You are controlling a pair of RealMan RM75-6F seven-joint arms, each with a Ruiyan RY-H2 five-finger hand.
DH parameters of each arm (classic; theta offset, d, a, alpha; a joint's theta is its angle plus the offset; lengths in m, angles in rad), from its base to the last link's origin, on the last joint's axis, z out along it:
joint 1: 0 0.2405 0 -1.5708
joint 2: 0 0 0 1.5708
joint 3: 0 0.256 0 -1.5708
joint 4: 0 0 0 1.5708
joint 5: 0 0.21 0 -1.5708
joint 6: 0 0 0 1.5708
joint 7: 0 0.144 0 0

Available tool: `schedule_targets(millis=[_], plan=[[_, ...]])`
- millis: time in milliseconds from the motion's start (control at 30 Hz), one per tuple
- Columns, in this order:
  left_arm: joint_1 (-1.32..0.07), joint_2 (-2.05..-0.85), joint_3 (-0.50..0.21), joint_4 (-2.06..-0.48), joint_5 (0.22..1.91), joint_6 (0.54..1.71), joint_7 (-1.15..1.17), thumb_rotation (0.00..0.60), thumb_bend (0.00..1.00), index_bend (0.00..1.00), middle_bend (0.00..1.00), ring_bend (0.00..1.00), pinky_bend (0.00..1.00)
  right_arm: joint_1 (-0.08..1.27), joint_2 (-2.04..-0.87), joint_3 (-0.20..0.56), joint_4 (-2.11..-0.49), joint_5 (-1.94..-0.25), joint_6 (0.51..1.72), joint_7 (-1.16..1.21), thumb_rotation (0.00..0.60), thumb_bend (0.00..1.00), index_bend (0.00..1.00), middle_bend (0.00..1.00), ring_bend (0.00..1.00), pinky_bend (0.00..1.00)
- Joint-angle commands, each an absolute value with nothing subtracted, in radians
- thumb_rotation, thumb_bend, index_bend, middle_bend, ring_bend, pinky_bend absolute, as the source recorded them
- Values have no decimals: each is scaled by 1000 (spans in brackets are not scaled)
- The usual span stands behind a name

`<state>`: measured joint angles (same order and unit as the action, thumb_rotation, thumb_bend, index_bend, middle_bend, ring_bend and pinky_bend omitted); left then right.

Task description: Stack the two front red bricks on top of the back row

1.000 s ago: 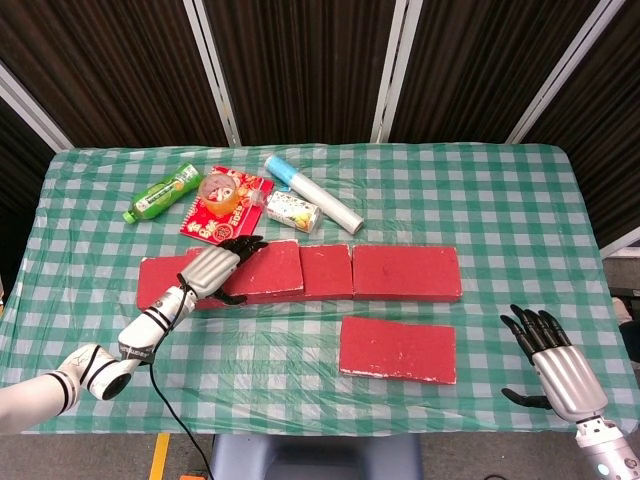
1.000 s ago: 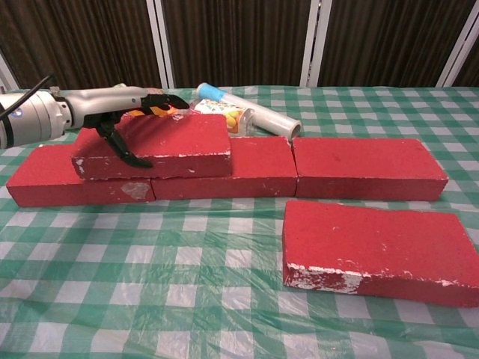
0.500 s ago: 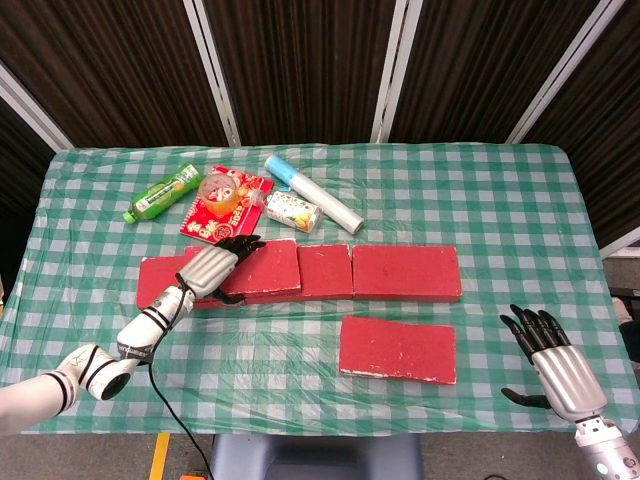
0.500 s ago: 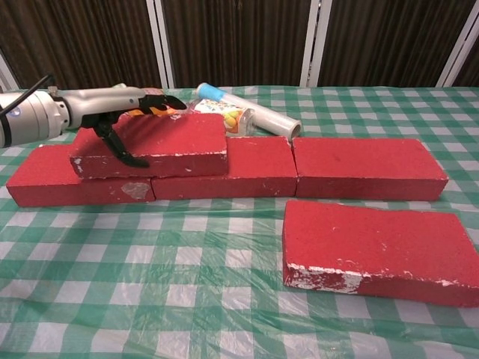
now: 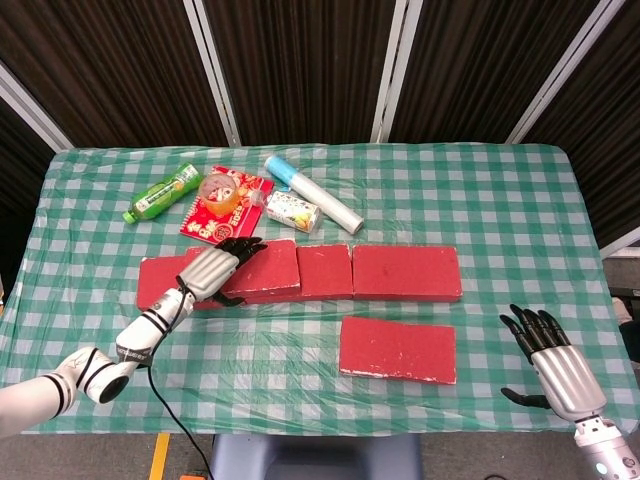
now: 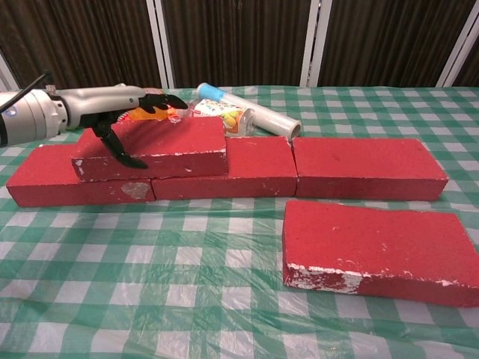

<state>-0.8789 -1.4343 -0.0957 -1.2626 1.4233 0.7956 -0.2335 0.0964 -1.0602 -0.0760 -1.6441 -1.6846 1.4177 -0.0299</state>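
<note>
Stacked red brick (image 6: 153,146) lies on the back row (image 6: 247,166), not gripped, between the open left hand's (image 6: 123,112) thumb and fingers. Front brick (image 5: 398,349) lies flat, well apart from the right hand's (image 5: 548,361) spread, empty fingers.

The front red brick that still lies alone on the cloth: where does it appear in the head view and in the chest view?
Head view: the front red brick lies right of center, below the back row.
Chest view: it fills the lower right, nearest the camera.
Shared landmark: the right-end brick of the back row, directly behind it in both views.
</note>
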Motion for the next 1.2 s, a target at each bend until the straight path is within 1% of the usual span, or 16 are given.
schedule_targets(millis=[33, 100, 133, 167, 233, 267, 367, 467, 567, 733, 833, 1033, 1133, 1200], plan=[[-876, -1431, -97, -1268, 1427, 804, -233, 600, 217, 0, 0, 0, 89, 97, -1061, -76, -1643, -1686, 1418, -29, 600, 79, 0, 0, 0, 0], [-856, -1406, -95, -1302, 1452, 861, -224, 600, 217, 0, 0, 0, 84, 100, -1065, -77, -1636, -1698, 1421, -19, 600, 79, 0, 0, 0, 0], [-827, -1375, -85, -1335, 1483, 928, -198, 600, 220, 0, 0, 0, 83, 105, -1069, -81, -1633, -1710, 1418, -5, 600, 79, 0, 0, 0, 0], [-767, -1335, -55, -1383, 1528, 1033, -167, 600, 224, 0, 0, 0, 81, 112, -1078, -81, -1627, -1722, 1417, 18, 600, 80, 0, 0, 0, 0], [-678, -1295, 4, -1424, 1583, 1157, -114, 600, 229, 0, 0, 0, 75, 125, -1099, -80, -1609, -1732, 1410, 61, 600, 79, 0, 0, 0, 0], [-642, -1289, 27, -1421, 1599, 1199, -73, 600, 230, 0, 0, 0, 73, 130, -1112, -79, -1604, -1735, 1406, 81, 600, 79, 0, 0, 0, 0], [-514, -1311, 82, -1378, 1615, 1337, 63, 600, 232, 0, 0, 0, 70, 154, -1150, -86, -1593, -1747, 1372, 129, 600, 79, 0, 0, 0, 0], [-406, -1355, 116, -1320, 1606, 1433, 91, 600, 232, 0, 0, 0, 65, 187, -1179, -85, -1599, -1743, 1321, 160, 600, 79, 0, 0, 0, 0], [-344, -1389, 132, -1262, 1603, 1479, 46, 600, 232, 0, 0, 0, 63, 221, -1201, -76, -1613, -1713, 1250, 146, 600, 79, 0, 0, 0, 0], [-312, -1419, 130, -1187, 1630, 1517, -39, 600, 231, 0, 0, 0, 64, 278, -1241, -50, -1645, -1625, 1122, 81, 600, 79, 0, 0, 0, 0], [-305, -1431, 122, -1155, 1637, 1523, -42, 600, 231, 0, 0, 0, 64, 298, -1279, -27, -1648, -1566, 1078, 20, 600, 79, 0, 0, 0, 0], [-298, -1429, 107, -1146, 1645, 1522, -64, 600, 231, 0, 0, 0, 63, 349, -1330, 4, -1677, -1456, 979, -81, 600, 79, 0, 0, 0, 2], [-300, -1425, 107, -1140, 1659, 1519, -79, 600, 231, 0, 0, 0, 63, 374, -1346, 13, -1690, -1402, 937, -135, 600, 79, 0, 0, 0, 39], [-300, -1425, 105, -1136, 1661, 1515, -86, 600, 232, 0, 0, 0, 64, 381, -1358, 20, -1694, -1371, 934, -176, 600, 79, 0, 0, 0, 75]])
